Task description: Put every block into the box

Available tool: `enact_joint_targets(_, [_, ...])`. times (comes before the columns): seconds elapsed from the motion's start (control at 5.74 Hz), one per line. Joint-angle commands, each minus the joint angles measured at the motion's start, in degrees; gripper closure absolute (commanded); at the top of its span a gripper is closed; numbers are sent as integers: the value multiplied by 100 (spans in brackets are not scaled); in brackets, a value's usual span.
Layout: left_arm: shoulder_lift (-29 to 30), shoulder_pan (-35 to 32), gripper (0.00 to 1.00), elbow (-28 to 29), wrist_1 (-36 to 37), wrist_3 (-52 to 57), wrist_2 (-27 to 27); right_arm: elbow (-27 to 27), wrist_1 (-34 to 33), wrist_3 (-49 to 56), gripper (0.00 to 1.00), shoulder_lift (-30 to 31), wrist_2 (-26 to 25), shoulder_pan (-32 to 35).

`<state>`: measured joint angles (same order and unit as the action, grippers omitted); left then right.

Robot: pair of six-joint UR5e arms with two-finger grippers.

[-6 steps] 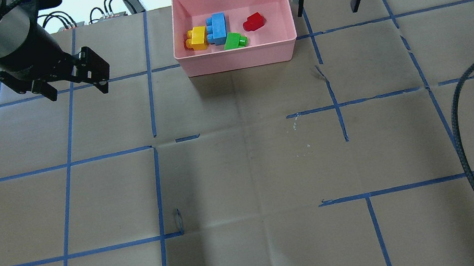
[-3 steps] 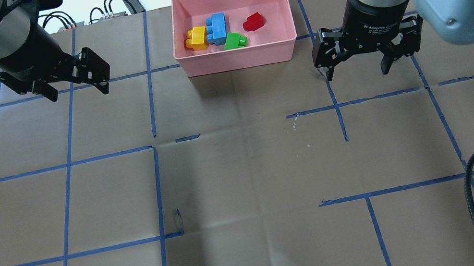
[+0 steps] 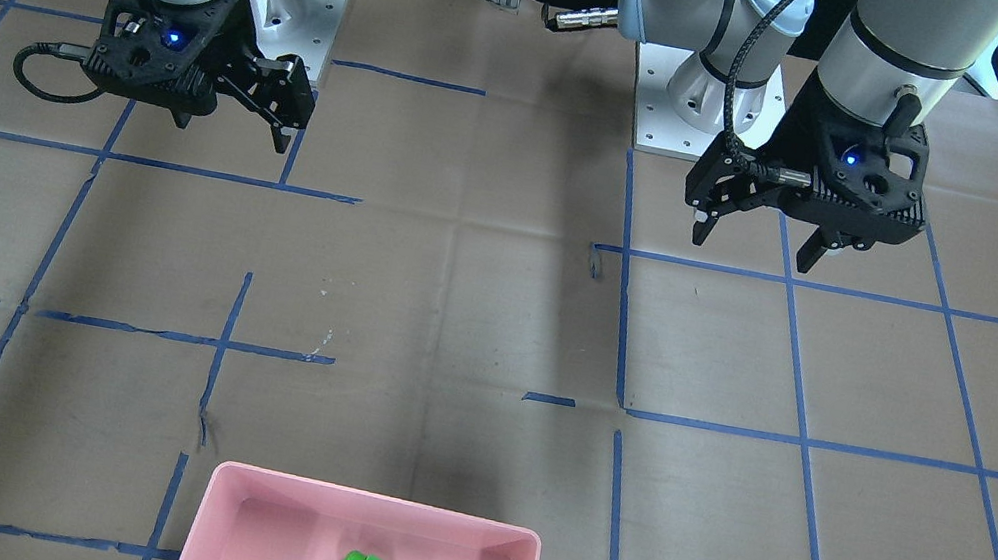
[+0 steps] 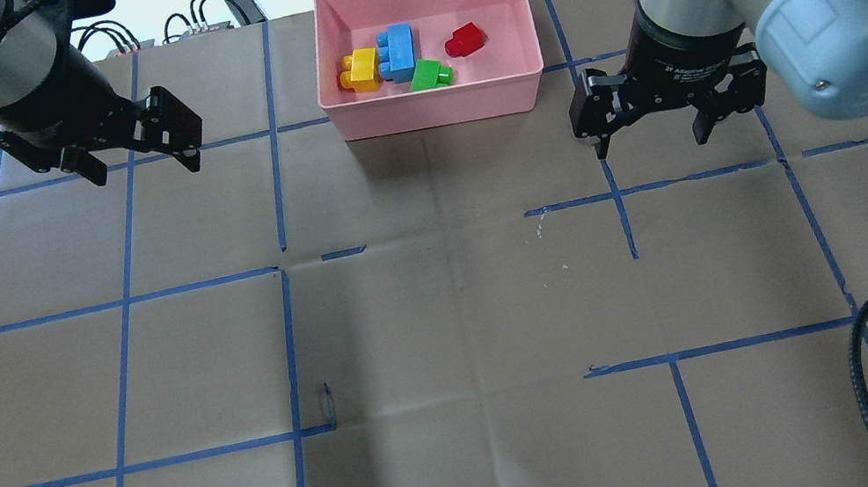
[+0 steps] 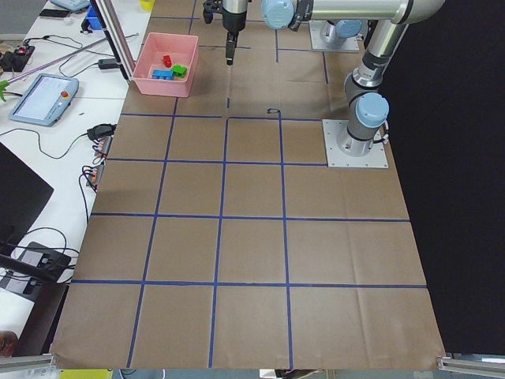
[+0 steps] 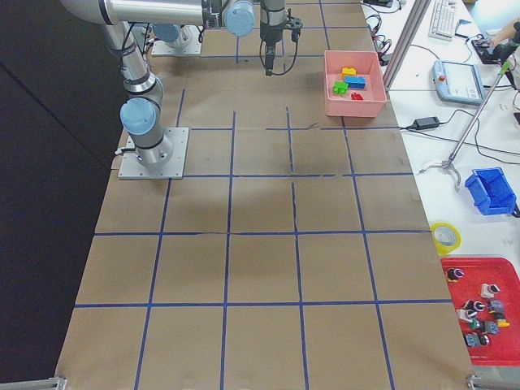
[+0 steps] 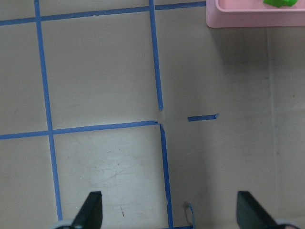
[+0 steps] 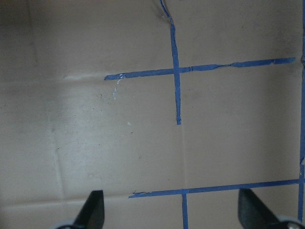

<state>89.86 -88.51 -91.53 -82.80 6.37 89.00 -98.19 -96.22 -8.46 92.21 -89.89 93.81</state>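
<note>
- Overhead exterior view: the pink box (image 4: 435, 107) sits on the table (image 4: 448, 321) at its far edge, near the middle, between the two arms.
- All four blocks lie inside the box. The yellow block (image 4: 364, 69) is on the left of the floor, touching the blue block (image 4: 397, 52) beside it. The green block (image 4: 428, 75) lies at the blue one's near right corner, touching it or nearly so. The red block (image 4: 464, 39) lies apart from them, to the right.
- The left arm (image 4: 36, 86) hangs over the table to the left of the box, well apart from it. The left jaws are spread wide, with nothing between them. The left wrist view shows both tips at the bottom edge with bare table between them. At its top right are a corner of the box (image 7: 248, 19) and a scrap of the green block (image 7: 279, 3).
- The right arm (image 4: 683, 12) hangs to the right of the box, its tips nearer the robot than the box's front wall. The right jaws are likewise spread apart and hold nothing. The right wrist view shows brown table and blue tape lines (image 8: 176, 71) between the tips.
- In the front-facing view both sets of jaws point down at the table, and the box (image 3: 381, 502) is cut off by the bottom edge.
- A black cable (image 4: 864, 355) curves over the table's near right part.
</note>
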Motion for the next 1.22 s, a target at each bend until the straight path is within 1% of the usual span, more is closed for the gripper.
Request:
enact_joint_targets(0.0, [-4, 0, 1, -5, -8, -48, -14, -34, -90, 3, 0, 16, -2, 6])
enact_joint_targets(0.17, [-4, 0, 1, -5, -8, -48, -14, 36, -116, -15, 0, -10, -2, 6])
enact_joint_targets(1.05, [-4, 9, 1, -22, -16, -66, -14, -34, -125, 3, 0, -63, 7, 15])
